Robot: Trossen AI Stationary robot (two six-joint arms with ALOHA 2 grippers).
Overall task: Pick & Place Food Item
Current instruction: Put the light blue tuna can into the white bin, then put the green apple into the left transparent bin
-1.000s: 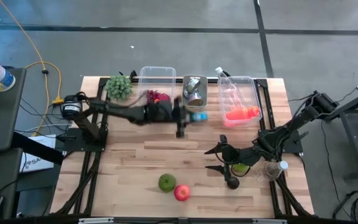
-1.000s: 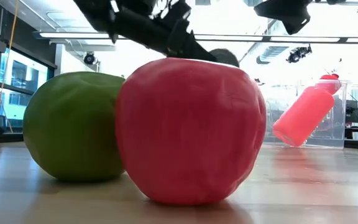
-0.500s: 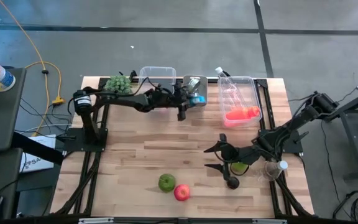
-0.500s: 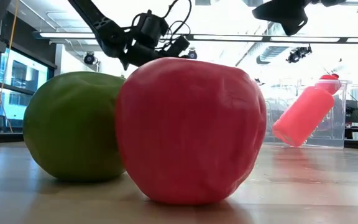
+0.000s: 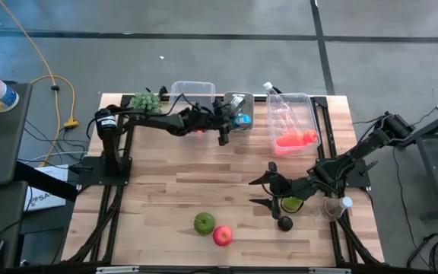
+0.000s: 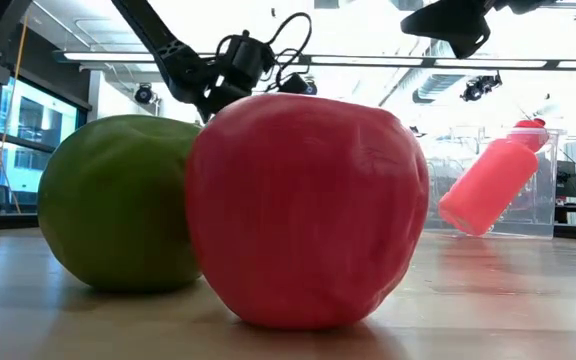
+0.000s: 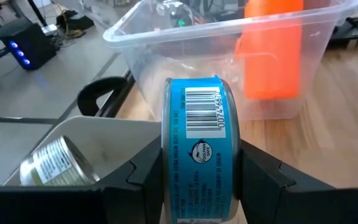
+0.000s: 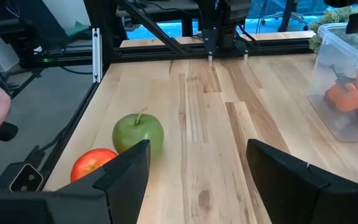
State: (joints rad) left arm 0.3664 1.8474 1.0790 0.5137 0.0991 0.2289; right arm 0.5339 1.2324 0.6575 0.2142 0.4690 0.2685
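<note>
My left gripper (image 5: 230,122) is shut on a flat blue can (image 7: 197,143) with a barcode label. It hovers by the near rim of the middle bin (image 5: 238,97), where a silver can (image 7: 58,165) lies. A green apple (image 5: 204,222) and a red apple (image 5: 222,235) rest side by side on the table near its front edge; they fill the low view, the red apple (image 6: 303,210) in front. My right gripper (image 5: 255,193) is open above the table right of the apples, pointing toward the green apple (image 8: 138,134). My left gripper pinches the blue can between its two fingers, one finger (image 7: 263,180) on each flat end (image 7: 169,155). The can stands on edge with its labelled wall facing the wrist camera. It is lifted clear, above the bin with the silver can.
A left clear bin (image 5: 192,90) holds red items. A right clear bin (image 5: 306,122) holds an orange bottle (image 5: 295,139). A green leafy bunch (image 5: 144,103) sits at the far left. A green object (image 5: 291,204) and a dark one (image 5: 284,223) lie by my right gripper.
My left gripper has carried the blue can toward the table's far edge, from above the open table to the near rim of the middle bin. It moved quickly at first and has nearly settled. The apples have not moved.
</note>
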